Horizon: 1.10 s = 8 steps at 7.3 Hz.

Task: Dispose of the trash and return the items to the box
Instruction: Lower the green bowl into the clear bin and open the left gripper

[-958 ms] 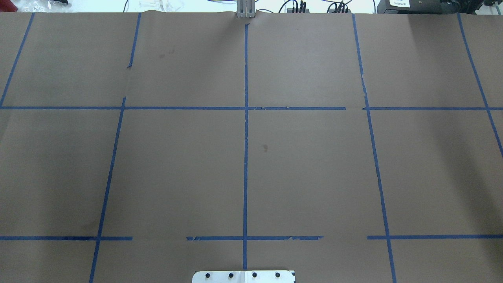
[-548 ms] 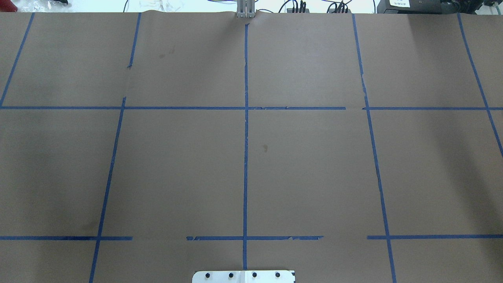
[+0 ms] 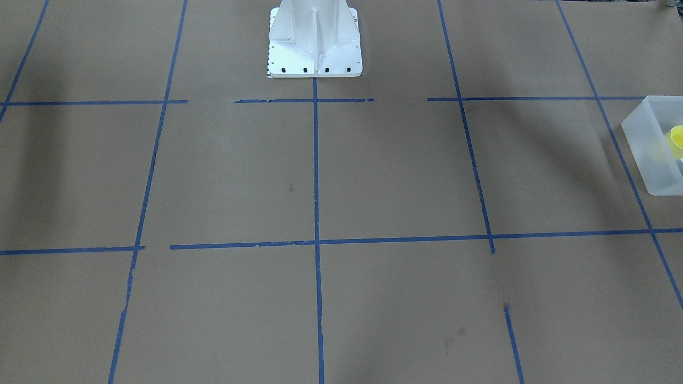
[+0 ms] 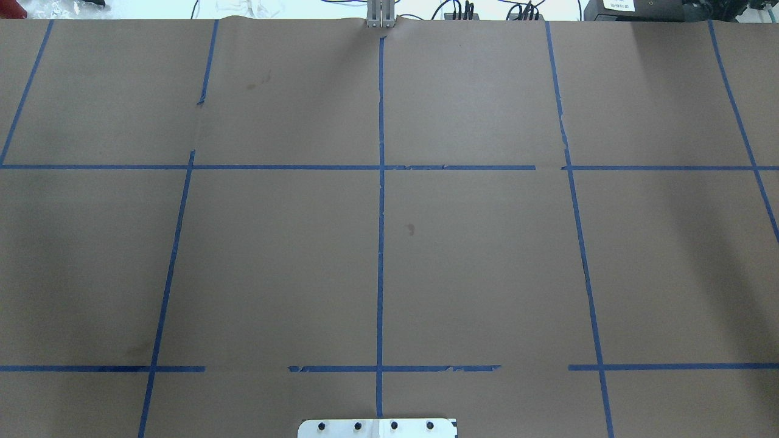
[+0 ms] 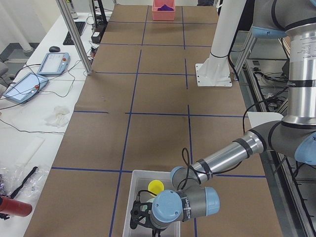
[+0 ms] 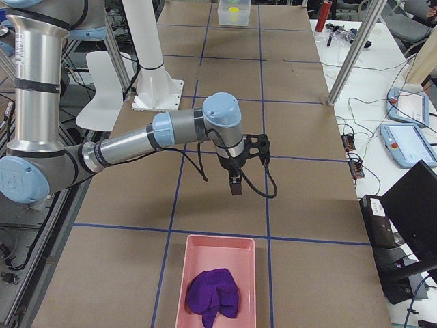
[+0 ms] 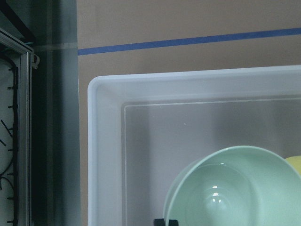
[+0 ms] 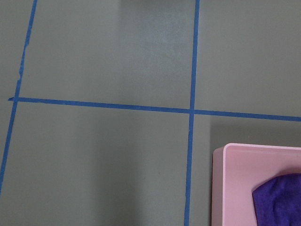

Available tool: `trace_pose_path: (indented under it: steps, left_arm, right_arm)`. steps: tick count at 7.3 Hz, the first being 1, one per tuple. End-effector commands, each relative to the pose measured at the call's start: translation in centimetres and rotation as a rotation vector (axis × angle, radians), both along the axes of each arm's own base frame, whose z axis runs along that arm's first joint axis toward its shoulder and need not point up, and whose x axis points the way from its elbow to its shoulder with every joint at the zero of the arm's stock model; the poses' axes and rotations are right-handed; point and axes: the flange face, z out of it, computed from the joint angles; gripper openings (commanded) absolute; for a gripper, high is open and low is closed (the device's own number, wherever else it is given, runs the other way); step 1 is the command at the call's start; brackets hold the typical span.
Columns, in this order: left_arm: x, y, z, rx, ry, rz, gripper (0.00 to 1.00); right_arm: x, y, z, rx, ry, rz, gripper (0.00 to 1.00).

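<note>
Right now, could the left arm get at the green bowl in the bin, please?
Probably yes: the left hand hangs right over the open-topped bin, and the green bowl is already held by its rim in the gripper.

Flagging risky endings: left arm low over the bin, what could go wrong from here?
1. The left gripper holds the green bowl over the bin; letting go could tip it onto the yellow cup.
2. The bin lies close to the edge of the table; a nudge might shove it off.

Yellow cup (image 3: 676,140) inside frosted box (image 3: 644,145)
</note>
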Motion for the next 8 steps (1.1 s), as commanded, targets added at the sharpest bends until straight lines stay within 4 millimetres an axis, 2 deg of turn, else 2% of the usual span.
trace_pose_path:
  steps: [1,2,5,6,7,8]
  left_arm:
    - [-0.2,-0.6,-0.5,0.009,-0.003,-0.003,1.00]
    - [-0.5,-1.8,-1.8,0.017,-0.006,-0.026,1.00]
    - [-1.9,-6.8,-13.4,0.173,-0.040,-0.119,1.00]
    - [-1.7,-7.5,-16.3,0.196,-0.035,-0.153,1.00]
    - [1.1,-9.0,-18.9,0.241,-0.034,-0.097,1.00]
    - [3.2,-9.7,-20.6,0.253,-0.026,-0.070,1.00]
  right_arm:
    - [0.0,0.0,0.0,-0.005,-0.001,0.005,1.00]
    - [0.0,0.0,-0.1,-0.005,-0.002,0.005,1.00]
    - [0.0,0.7,1.3,-0.026,0.008,-0.002,1.00]
    - [0.0,1.1,1.8,-0.035,0.006,-0.005,1.00]
    - [-0.1,1.4,2.1,-0.041,0.003,-0.006,1.00]
    - [-0.1,1.6,2.4,-0.048,-0.001,-0.007,1.00]
